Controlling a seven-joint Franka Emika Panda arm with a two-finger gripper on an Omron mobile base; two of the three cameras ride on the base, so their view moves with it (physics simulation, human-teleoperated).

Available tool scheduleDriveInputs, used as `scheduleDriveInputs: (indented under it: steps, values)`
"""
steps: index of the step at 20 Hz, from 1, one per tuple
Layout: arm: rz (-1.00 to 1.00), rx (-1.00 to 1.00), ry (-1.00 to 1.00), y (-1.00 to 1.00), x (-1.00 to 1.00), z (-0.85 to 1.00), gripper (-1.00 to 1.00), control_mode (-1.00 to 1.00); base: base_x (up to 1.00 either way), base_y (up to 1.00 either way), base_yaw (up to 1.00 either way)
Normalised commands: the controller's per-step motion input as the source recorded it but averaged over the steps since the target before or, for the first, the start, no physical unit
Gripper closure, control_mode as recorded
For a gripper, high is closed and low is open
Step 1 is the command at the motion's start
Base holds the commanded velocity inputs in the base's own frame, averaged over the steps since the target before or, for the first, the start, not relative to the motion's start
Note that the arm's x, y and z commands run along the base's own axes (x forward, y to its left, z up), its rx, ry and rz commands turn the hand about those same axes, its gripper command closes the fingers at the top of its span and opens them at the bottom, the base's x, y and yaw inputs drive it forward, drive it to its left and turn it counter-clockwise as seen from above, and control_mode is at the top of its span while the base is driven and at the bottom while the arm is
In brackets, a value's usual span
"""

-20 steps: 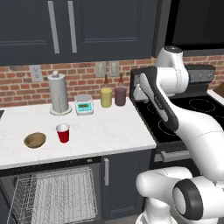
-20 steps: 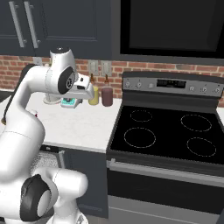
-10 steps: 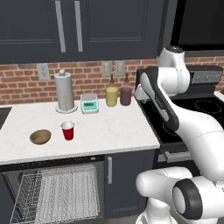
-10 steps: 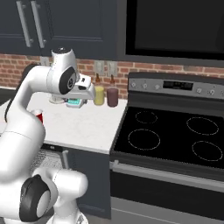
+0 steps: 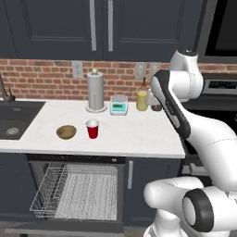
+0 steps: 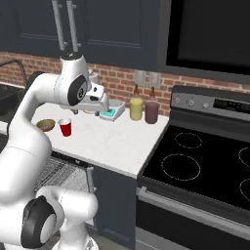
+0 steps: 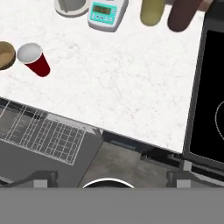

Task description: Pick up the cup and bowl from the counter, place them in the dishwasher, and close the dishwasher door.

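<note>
Left base view: one cup (image 5: 92, 128) just right of one bowl (image 5: 66, 132) on the counter (image 5: 134, 136) — dishwasher (image 5: 76, 192) open below. Right base view: two jars (image 6: 143, 110). Hand view: gripper (image 7: 108, 179) high over counter, jaws apart.

white counter (image 5: 134, 134): bowl (image 5: 66, 132) just beside red cup (image 5: 92, 128); towel holder (image 5: 96, 90), scale (image 5: 119, 105), 2 jars (image 5: 142, 100) at back.

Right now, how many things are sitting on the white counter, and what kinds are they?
Cups: 1, the red cup
Bowls: 1, the brownish bowl
Jars: 2, the yellow jar and the maroon jar
Paper towel holders: 1, the paper towel holder
Kitchen scales: 1, the teal scale
Total: 6
</note>
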Motion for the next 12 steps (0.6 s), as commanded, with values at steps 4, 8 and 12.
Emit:
scheduleDriveInputs:
  steps: [4, 8, 12]
  values:
    - [0.0, 0.0, 0.0, 0.0, 0.0, 0.0, -1.0, 1.0, -0.16, -0.35, 0.44]
    - [0.0, 0.0, 0.0, 0.0, 0.0, 0.0, -1.0, 1.0, -0.15, -0.44, 0.47]
    - [0.0, 0.0, 0.0, 0.0, 0.0, 0.0, -1.0, 1.0, -0.05, -0.38, 0.52]
